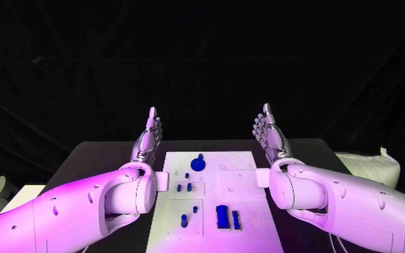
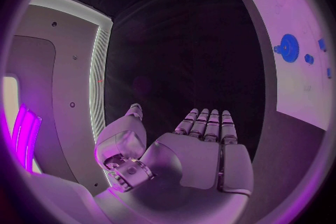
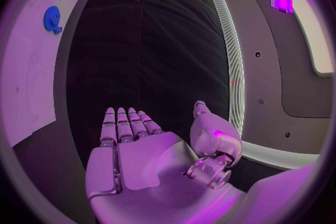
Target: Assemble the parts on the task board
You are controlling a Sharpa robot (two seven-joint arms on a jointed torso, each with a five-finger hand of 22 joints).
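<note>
Both hands raised flat, nothing held.

The left hand (image 1: 148, 134) and right hand (image 1: 271, 133) are held open, fingers straight. The blue parts (image 1: 198, 163) are spread on the white board (image 1: 244, 206), at 6 o'clock between both hands, equally near.

The board (image 1: 221, 206), a white rectangular plate, is lying flat on the black worktop (image 1: 93, 156), its long side running away from the robot. A round blue gear (image 1: 198, 163) is sitting near its far end. Small blue pegs (image 1: 184, 187) are standing in a cluster at mid-board, left of centre. A larger blue block (image 1: 223, 216) is resting toward the near end, a slim blue bar (image 1: 236, 219) just beside it.
</note>
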